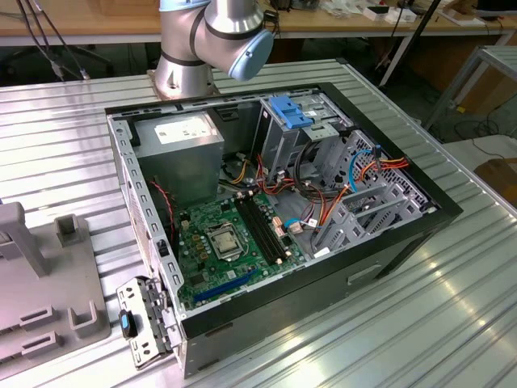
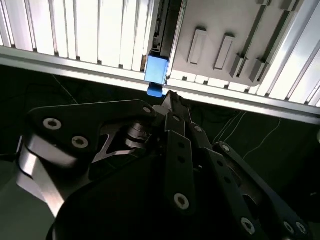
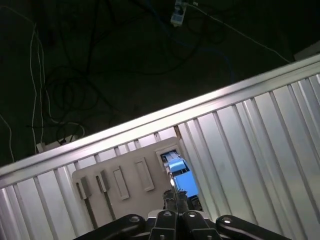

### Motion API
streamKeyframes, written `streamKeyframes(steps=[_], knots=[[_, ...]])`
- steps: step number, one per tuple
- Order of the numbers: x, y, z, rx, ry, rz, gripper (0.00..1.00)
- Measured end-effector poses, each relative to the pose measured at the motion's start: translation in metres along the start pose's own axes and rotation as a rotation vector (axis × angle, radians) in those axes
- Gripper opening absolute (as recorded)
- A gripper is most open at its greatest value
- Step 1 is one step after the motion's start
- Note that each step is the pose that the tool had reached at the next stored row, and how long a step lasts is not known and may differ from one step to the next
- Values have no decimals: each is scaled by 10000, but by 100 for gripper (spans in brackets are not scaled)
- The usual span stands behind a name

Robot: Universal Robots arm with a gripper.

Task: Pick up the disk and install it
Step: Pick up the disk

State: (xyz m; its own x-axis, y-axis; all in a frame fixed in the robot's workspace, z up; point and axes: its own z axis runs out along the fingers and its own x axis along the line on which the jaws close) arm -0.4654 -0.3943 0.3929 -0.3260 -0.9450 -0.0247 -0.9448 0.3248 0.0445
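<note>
Arm (image 1: 184,50) silver-grey tubes, pale blue joint cap; fingers (image 2: 178,150) black linkage bars, round silver screws.

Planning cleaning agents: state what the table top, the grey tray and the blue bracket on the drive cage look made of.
Table top: likely aluminium, bare brushed, ribbed with bright glare streaks. Grey tray: probably plastic, matte, uniform colour, no glints. Blue bracket: seemingly moulded plastic, smooth, saturated colour.

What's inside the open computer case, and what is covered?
A green motherboard, a grey power supply, coloured cables and a metal drive cage topped by a blue bracket. Whatever sits within the cage or beneath the supply is hidden.
</note>
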Motion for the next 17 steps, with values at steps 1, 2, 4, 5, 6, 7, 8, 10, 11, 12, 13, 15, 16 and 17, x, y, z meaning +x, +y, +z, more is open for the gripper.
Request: streamKeyframes(steps=[1,2,4,5,6,7,8,10,11,12,13,15,16,17], knots=[[0,0,0,-5,9,-176,11],[0,0,0,-8,15,-316,11],[1,1,0,-19,34,-749,11],[1,1,0,-22,40,-884,11],[1,1,0,-26,46,-1032,11],[2,1,0,-28,52,-1155,11],[2,1,0,-32,58,-1283,11],[3,1,0,-38,68,-1529,11],[3,1,0,-41,74,-1652,11],[3,1,0,-44,80,-1780,11],[3,1,0,-46,84,-1893,11],[4,1,0,-53,96,-2151,11],[4,1,0,-56,102,-2272,11],[4,1,0,-59,107,-2387,11]])
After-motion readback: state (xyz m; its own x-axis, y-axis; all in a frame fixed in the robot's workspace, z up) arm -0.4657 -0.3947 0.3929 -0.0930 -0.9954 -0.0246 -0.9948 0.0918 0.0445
